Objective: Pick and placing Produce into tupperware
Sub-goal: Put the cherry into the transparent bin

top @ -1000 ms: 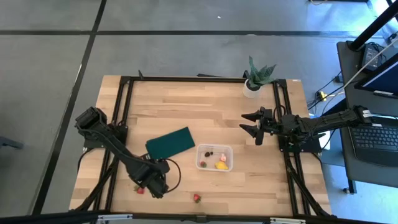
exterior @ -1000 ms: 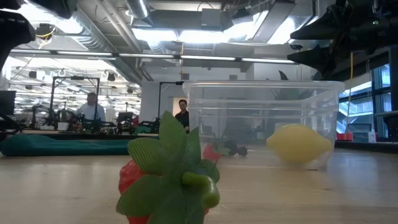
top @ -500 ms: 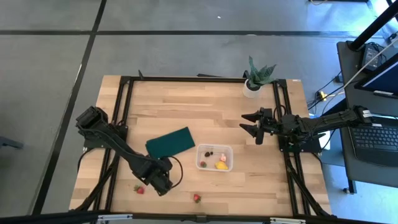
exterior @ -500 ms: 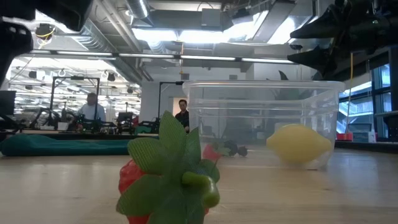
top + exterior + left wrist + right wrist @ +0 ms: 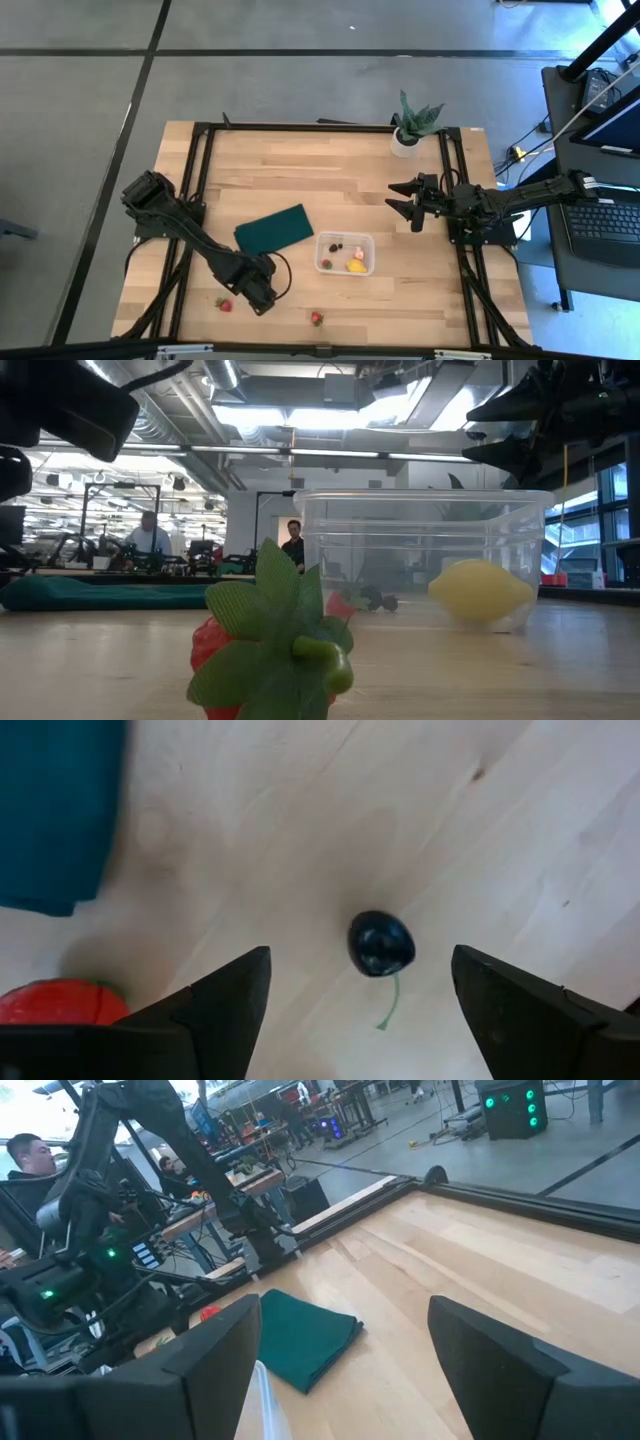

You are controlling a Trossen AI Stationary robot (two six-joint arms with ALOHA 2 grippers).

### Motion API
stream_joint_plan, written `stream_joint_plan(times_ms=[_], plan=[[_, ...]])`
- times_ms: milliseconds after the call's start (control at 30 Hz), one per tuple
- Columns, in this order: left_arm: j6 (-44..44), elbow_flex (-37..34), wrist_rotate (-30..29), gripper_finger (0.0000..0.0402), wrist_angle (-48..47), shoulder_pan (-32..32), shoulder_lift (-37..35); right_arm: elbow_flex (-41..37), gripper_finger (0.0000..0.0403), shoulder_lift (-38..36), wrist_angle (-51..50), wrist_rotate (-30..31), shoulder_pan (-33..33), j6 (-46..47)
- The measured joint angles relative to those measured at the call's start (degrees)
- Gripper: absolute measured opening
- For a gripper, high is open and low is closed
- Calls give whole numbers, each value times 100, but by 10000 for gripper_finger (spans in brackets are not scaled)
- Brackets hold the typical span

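Note:
The clear tupperware (image 5: 345,253) stands on the table's near half and holds a yellow lemon (image 5: 356,266), a red fruit (image 5: 325,264) and dark berries (image 5: 338,243). One strawberry (image 5: 224,304) lies near the near-left corner. Another strawberry (image 5: 317,318) lies by the near edge and fills the low view's foreground (image 5: 275,645). My left gripper (image 5: 257,292) hovers open between them. In its wrist view a dark berry (image 5: 381,942) with a green stem lies on the wood between its spread fingers (image 5: 358,970), untouched. My right gripper (image 5: 408,203) waits open, raised, right of centre.
A dark green pad (image 5: 274,229) lies flat left of the tub, close to my left arm. A potted plant (image 5: 415,125) stands at the far right edge. Black frame rails (image 5: 190,190) run along the table's sides. People show in the room beyond (image 5: 148,532).
My left gripper has moved a little toward the table's right, away from the near-left strawberry, which now shows fully in the high view. In the low view its arm reaches lower and farther into the picture. The fruits and the tub have stayed put.

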Motion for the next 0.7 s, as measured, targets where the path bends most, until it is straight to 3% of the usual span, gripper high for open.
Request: stream_joint_plan(times_ms=[300, 700], plan=[[-12, -33, 228, 297, 354, 2, 509, 0, 289, 4, -20, 2, -2, -13], [-15, 64, 179, 294, 279, 48, 531, 0, 289, 4, -15, 4, -2, -21]])
